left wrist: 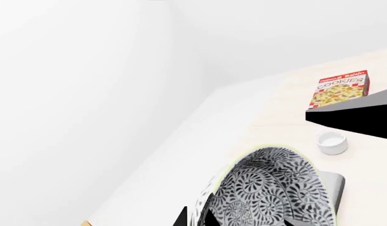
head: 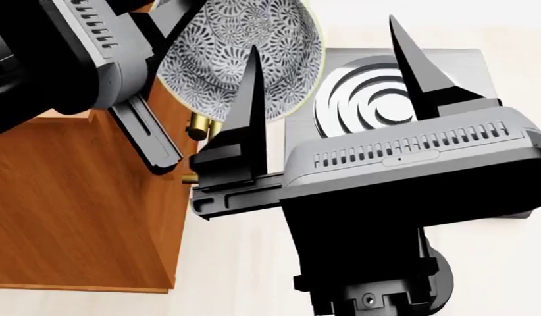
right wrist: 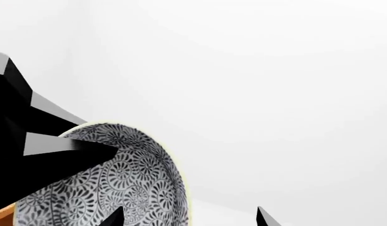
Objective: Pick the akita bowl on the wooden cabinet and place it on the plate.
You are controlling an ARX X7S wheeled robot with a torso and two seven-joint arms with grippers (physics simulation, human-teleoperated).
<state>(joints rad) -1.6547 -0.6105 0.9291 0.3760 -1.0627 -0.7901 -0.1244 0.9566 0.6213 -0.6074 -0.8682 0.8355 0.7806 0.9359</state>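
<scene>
The akita bowl (head: pixel 239 49), white with black swirl patterns, hangs tilted in the air over the front edge of the wooden cabinet (head: pixel 68 197). My left gripper (head: pixel 170 29) is shut on its rim; in the left wrist view the bowl (left wrist: pixel 275 188) has its rim between the two fingertips of the left gripper (left wrist: pixel 195 217). My right gripper (head: pixel 322 34) stands open just right of the bowl, one finger (head: pixel 251 99) crossing in front of it. The right wrist view shows the bowl's rim reaching between the right gripper's open fingers. The plate is out of view.
A grey square stove (head: pixel 464 72) with a spiral burner lies right of the cabinet, under the right gripper. A brass handle (head: pixel 200 125) sticks out of the cabinet front. Farther along the pale surface stand a cookies box (left wrist: pixel 341 88) and a small white cup (left wrist: pixel 332 141).
</scene>
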